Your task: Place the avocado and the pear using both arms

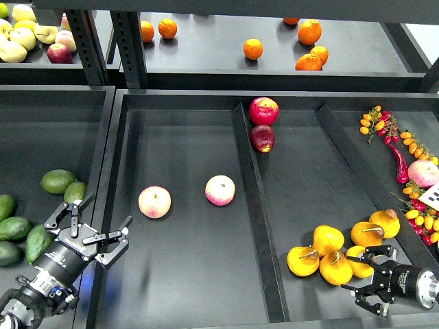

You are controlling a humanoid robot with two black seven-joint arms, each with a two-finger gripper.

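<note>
Several golden pears lie in a cluster in the right compartment; the nearest one (336, 268) rests just left of my right gripper (361, 279). That gripper is open and empty, apart from the pears. Dark green avocados (14, 228) lie at the left edge of the left tray, with paler ones (57, 181) behind them. My left gripper (104, 214) is open and empty, over the rim between the left tray and the middle compartment, right of the avocados.
Two pink-cream apples (154, 202) (220, 190) lie in the middle compartment. Two red apples (263, 110) sit by the divider (255, 205). Chillies and small tomatoes (398, 154) fill the right tray. Oranges (253, 49) and yellow apples (20, 38) are on the back shelf.
</note>
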